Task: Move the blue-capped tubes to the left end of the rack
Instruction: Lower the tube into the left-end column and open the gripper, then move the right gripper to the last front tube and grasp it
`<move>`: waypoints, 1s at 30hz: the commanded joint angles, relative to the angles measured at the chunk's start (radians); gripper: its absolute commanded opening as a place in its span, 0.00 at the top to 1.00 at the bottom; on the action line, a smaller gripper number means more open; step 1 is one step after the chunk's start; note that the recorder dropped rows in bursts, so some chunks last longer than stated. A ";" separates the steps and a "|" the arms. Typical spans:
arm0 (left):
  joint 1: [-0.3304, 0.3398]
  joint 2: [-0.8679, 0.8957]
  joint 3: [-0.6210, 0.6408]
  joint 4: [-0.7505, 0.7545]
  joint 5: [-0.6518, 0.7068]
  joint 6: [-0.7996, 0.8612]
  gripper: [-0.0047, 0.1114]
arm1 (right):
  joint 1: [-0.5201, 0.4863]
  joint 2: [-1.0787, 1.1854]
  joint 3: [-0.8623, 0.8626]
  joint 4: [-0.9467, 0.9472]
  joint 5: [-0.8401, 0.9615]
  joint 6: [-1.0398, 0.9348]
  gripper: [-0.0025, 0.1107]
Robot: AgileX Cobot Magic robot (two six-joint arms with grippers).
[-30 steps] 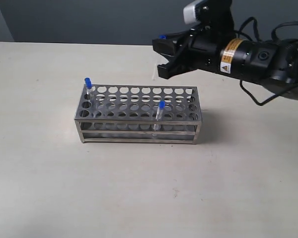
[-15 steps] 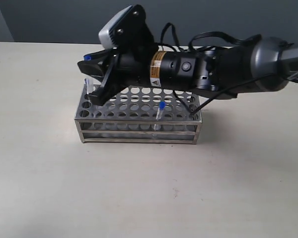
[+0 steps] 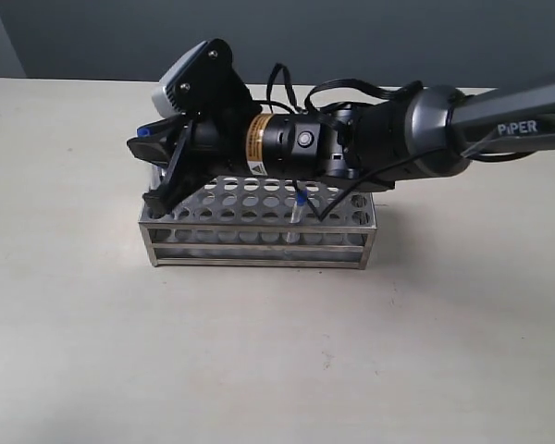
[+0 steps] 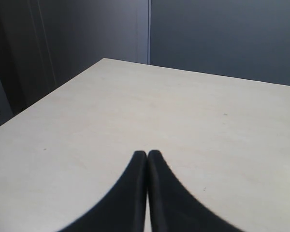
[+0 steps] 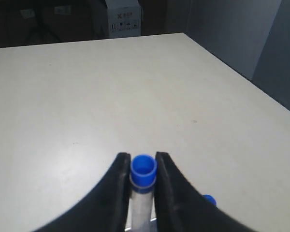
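Observation:
My right gripper (image 3: 141,144) has reached across over the left end of the steel rack (image 3: 259,242). It is shut on a blue-capped tube (image 5: 143,170), gripped just below the cap between the fingertips (image 5: 122,166). That cap (image 3: 143,132) shows at the gripper's tip in the exterior view. A second blue cap (image 5: 209,199) peeks out beside the right finger, low down. Another blue-capped tube (image 3: 299,208) stands in the rack's front row near the middle. My left gripper (image 4: 147,153) is shut on nothing above bare table. It is out of the exterior view.
The right arm (image 3: 370,148) lies across the rack's back rows and hides its left corner. The pale table (image 3: 259,351) stretches round the rack, with a dark wall behind. A white box (image 5: 123,19) stands past the table's far edge in the right wrist view.
The right arm swept from just right of the rack's middle to its left end with the tube, and in the last half second moved slightly further left and lower.

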 commanded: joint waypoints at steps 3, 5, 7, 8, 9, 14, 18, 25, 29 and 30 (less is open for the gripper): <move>0.002 -0.004 -0.003 -0.002 -0.005 -0.001 0.95 | 0.001 0.030 -0.013 0.000 0.018 0.000 0.99; 0.002 -0.004 -0.003 -0.002 -0.005 -0.001 0.95 | 0.001 0.041 -0.013 0.000 0.021 0.000 0.99; 0.002 -0.004 -0.003 -0.002 -0.007 -0.001 0.95 | 0.001 0.053 -0.013 0.000 0.023 0.004 0.99; 0.002 -0.004 -0.003 0.000 -0.007 -0.001 0.95 | 0.001 0.058 -0.013 0.000 0.023 0.010 0.99; 0.002 -0.004 -0.003 0.000 -0.007 -0.001 0.95 | 0.001 0.062 -0.013 0.000 0.027 0.018 0.99; 0.002 -0.004 -0.003 0.000 -0.007 -0.001 0.95 | 0.001 0.065 -0.013 -0.002 0.027 0.024 0.82; 0.002 -0.004 -0.003 0.000 -0.007 -0.001 0.95 | 0.001 0.061 -0.013 -0.002 0.031 0.025 0.70; 0.002 -0.004 -0.003 0.000 -0.007 -0.001 0.95 | -0.001 -0.187 -0.011 -0.019 0.340 0.071 0.69; 0.002 -0.004 -0.003 0.000 -0.007 -0.001 0.95 | -0.064 -0.288 0.066 0.003 0.398 0.066 0.69; 0.002 -0.004 -0.003 0.000 -0.007 -0.001 0.95 | -0.081 -0.307 0.103 0.025 0.382 0.066 0.69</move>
